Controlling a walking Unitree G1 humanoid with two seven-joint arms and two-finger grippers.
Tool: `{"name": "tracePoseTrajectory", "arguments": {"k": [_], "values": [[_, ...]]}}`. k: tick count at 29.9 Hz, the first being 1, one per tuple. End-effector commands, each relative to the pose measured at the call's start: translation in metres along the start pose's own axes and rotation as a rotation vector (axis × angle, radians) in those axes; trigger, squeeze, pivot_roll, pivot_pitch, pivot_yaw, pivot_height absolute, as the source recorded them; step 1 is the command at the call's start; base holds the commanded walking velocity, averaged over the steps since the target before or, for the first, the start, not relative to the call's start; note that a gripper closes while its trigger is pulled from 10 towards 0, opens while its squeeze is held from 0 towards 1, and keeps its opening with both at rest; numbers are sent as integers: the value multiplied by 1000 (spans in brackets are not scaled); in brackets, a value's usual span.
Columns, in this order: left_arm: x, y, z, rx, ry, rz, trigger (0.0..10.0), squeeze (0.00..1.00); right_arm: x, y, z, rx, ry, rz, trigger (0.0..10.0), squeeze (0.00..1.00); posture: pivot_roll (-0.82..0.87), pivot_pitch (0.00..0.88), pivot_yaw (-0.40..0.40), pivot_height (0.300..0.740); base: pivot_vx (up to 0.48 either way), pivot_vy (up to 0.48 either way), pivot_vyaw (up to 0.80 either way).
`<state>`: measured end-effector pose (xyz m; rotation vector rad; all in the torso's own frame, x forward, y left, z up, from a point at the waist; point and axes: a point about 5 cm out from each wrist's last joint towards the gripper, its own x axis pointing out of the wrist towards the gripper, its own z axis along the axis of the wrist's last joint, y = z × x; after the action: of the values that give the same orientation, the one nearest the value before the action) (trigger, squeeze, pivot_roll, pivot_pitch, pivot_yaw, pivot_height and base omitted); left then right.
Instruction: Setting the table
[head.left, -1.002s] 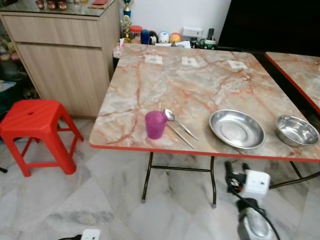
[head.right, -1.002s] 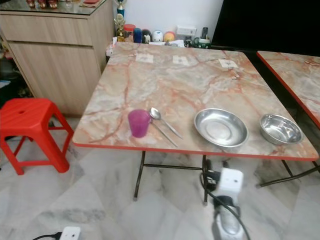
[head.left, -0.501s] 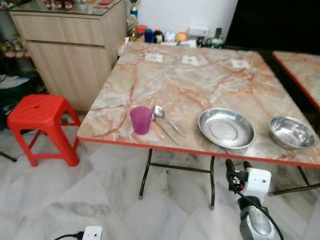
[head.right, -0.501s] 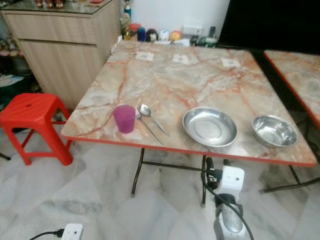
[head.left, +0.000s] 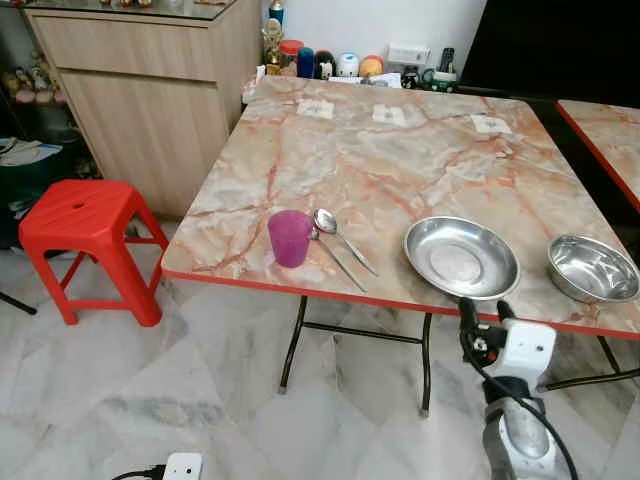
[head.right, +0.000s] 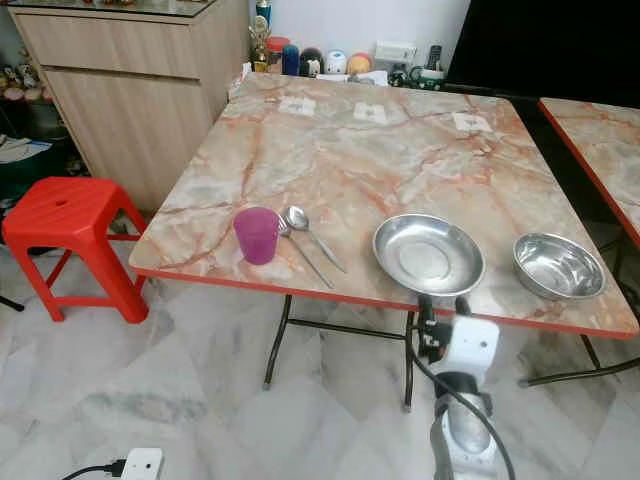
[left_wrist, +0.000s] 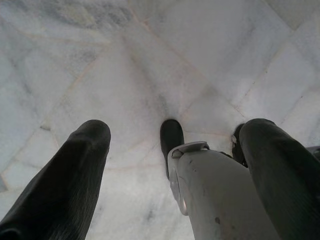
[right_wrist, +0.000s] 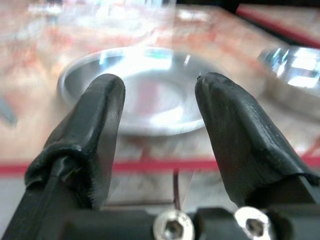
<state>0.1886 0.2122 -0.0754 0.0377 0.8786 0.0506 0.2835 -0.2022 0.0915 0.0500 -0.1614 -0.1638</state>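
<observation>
A marble-patterned table (head.left: 400, 160) with a red edge carries a purple cup (head.left: 290, 237) near its front left. A metal spoon (head.left: 341, 238) and a second thin utensil (head.left: 342, 265) lie just right of the cup. Further right sit a shallow steel plate (head.left: 461, 257) and a steel bowl (head.left: 592, 268). My right gripper (head.left: 483, 312) is open at the table's front edge, just before the plate (right_wrist: 150, 85), holding nothing. The bowl (right_wrist: 292, 65) lies off to its side. My left gripper (left_wrist: 175, 131) hangs open over the floor.
A red plastic stool (head.left: 85, 215) stands left of the table, beside a wooden cabinet (head.left: 140, 100). Small jars and figurines (head.left: 330, 65) line the table's far edge. A second table (head.left: 610, 130) adjoins on the right. The floor (head.left: 150, 380) is pale marble.
The whole view shifted as I moved. My right gripper has risen from below the tabletop to the front edge, close to the plate. The tableware has not moved.
</observation>
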Motion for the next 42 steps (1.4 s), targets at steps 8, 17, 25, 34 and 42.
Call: {"name": "tracePoseTrajectory", "arguments": {"k": [8,17,25,34,42], "values": [[-1,0,-6,14,21,0,10000,0,-10,-11,-4,-2,49,-66,10000,0,20,92,-86,740,0,0,0],[-2,1,-9,10,33,9,10000,0,-3,-6,2,8,49,-59,10000,0,25,90,-88,740,0,0,-711],[-2,1,-11,10,40,10,10000,0,-9,-6,-1,1,59,-56,10000,0,24,86,-86,740,0,0,-689],[-2,2,-10,4,35,13,10000,0,-3,-3,4,3,38,-55,10000,0,29,87,-88,740,30,0,0],[-2,3,-11,4,38,15,10000,0,-2,1,4,12,34,-52,10000,0,33,90,-85,740,277,0,0]]}}
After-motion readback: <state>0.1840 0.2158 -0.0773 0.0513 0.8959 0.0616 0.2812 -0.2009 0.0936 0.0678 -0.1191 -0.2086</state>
